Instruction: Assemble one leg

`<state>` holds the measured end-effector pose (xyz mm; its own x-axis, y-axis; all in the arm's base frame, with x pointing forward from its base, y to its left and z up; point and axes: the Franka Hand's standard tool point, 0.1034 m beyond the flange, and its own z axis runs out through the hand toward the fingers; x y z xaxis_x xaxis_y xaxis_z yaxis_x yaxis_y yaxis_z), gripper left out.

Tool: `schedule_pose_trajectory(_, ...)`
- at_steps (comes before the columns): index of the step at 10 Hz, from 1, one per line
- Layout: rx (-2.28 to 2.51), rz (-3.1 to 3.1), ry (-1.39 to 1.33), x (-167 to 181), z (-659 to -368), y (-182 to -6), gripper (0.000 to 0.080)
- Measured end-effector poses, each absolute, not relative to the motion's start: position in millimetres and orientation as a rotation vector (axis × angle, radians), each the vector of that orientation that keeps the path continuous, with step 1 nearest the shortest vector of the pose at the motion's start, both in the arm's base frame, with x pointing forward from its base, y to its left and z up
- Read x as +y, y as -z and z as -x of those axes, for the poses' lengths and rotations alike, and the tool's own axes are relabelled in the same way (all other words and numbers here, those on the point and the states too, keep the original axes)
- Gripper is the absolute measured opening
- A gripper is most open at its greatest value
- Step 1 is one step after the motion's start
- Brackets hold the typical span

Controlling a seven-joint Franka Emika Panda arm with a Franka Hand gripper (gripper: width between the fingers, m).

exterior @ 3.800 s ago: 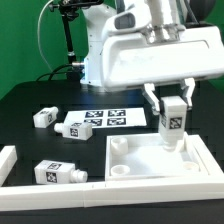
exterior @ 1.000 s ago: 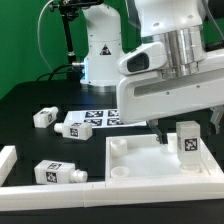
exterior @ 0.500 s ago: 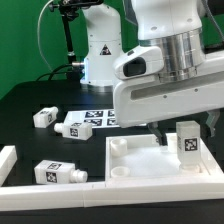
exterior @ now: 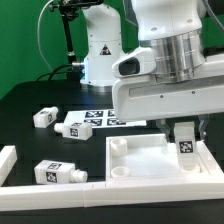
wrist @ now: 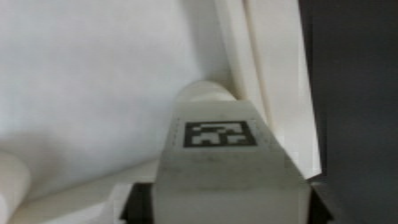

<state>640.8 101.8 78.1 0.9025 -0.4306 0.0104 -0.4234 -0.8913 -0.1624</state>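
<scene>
Black surface (exterior: pixel 30 95) under a green backdrop, and on it lies the big white panel (exterior: pixel 140 166) with its raised rim, which I take as my landmark. My fingers (wrist: pixel 137 206) are clamped on the leg (exterior: pixel 185 147): the wrist view shows a dark one on each side of it. I hold the leg upright over the panel's near corner, on the exterior view's right, with its tag facing the camera. From the wrist, its free end points into the angle where the panel's floor meets the rim.

As I judge it, fetching the leg and carrying it to its corner are done. I cannot tell whether its lower end has entered the corner hole, because the rim hides it. Seating it, turning it home and letting go look to be what is left. Three spare legs (exterior: pixel 43 117) (exterior: pixel 57 172) lie loose, well apart from the panel on the exterior view's left. The marker board (exterior: pixel 95 122) sits just beyond the panel's far edge.

Half a second ago the leg's top stood clear below my hand. Now it still does, and my hand has come no further down. A few seconds back the leg hung nearer the middle of the panel's far edge. The spare legs and the board have not shifted
</scene>
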Motion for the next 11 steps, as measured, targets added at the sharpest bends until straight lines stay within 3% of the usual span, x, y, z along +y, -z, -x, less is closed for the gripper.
schedule_pose_trajectory(4, 1.616, 2.475, -0.004, 102, -638, -76.8, 0.0284)
schedule_pose_trajectory(8, 1.705, 2.397, -0.028, 102, -638, -76.3, 0.0284)
schedule_pose_trajectory(9, 1.553, 2.506, 0.016, 107, -639, -76.7, 0.0469)
schedule_pose_trajectory(10, 1.199, 2.696, 0.069, 111, -640, -75.9, 0.0588)
schedule_pose_trajectory(11, 0.996, 2.794, 0.094, 116, -638, -77.6, 0.0630)
